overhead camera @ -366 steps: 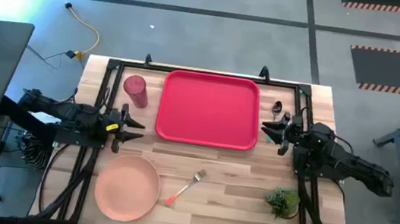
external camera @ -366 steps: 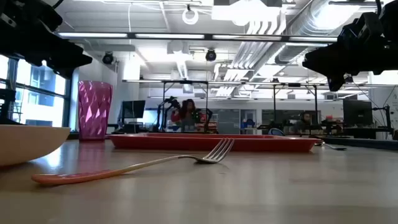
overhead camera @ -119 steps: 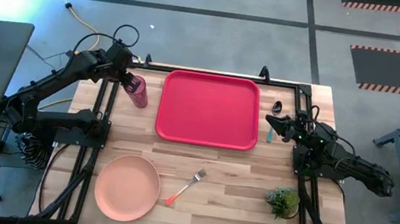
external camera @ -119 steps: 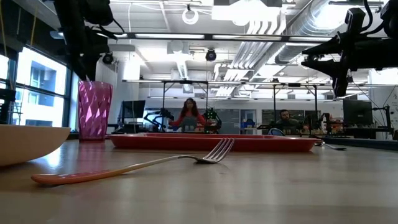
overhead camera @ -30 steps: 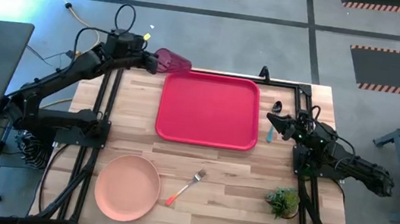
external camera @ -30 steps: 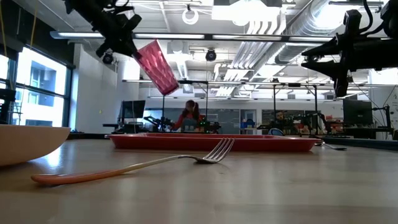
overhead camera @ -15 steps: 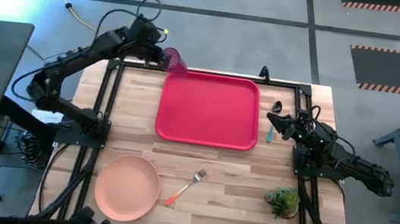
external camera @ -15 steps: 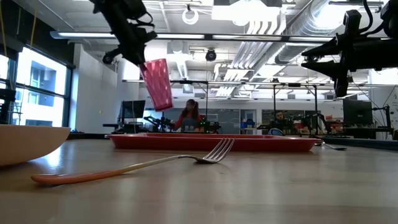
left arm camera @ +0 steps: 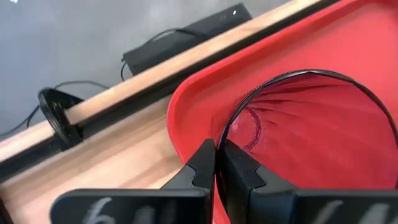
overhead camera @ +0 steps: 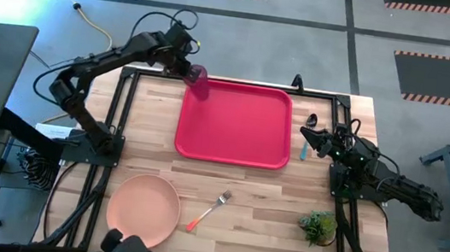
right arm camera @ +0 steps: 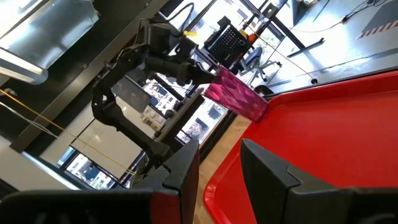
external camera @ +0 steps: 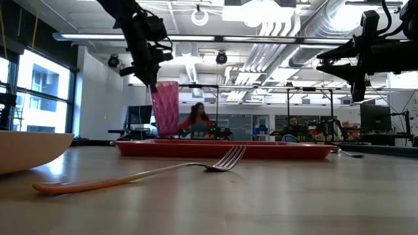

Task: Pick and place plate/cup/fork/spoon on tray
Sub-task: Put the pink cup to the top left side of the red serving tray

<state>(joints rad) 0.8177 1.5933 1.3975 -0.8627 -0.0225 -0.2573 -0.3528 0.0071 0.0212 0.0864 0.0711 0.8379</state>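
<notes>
The pink cup (overhead camera: pixel 201 83) hangs upright over the far left corner of the red tray (overhead camera: pixel 237 136), with my left gripper (overhead camera: pixel 193 73) shut on its rim. In the low view the cup (external camera: pixel 166 108) has its base just above the tray's rim (external camera: pixel 261 151); I cannot tell if it touches the tray. The pink plate (overhead camera: pixel 143 211) and the orange-handled fork (overhead camera: pixel 208 211) lie near the front edge. My right gripper (overhead camera: pixel 309 140) is open above the spoon (overhead camera: pixel 313 120), right of the tray. My left gripper pinches the cup's wall at its rim (left arm camera: pixel 219 144), one finger (left arm camera: pixel 239 169) inside the cup and the other finger (left arm camera: pixel 204 163) outside. The fingers come from above, pointing down. The cup hangs upright below them, mouth up, over the tray's corner (left arm camera: pixel 186 106).
A small green plant (overhead camera: pixel 317 227) stands near the front right corner. A black frame (overhead camera: pixel 120 104) runs along the table's sides and far edge. A dark round shape (overhead camera: pixel 125 250) shows at the near edge. People sit in the room behind the table (external camera: pixel 196 121).
My left gripper has carried the cup toward the table's right edge and down over the tray's far left corner. The cup, tipped over and high a second ago, has turned upright and come down close to the tray.
</notes>
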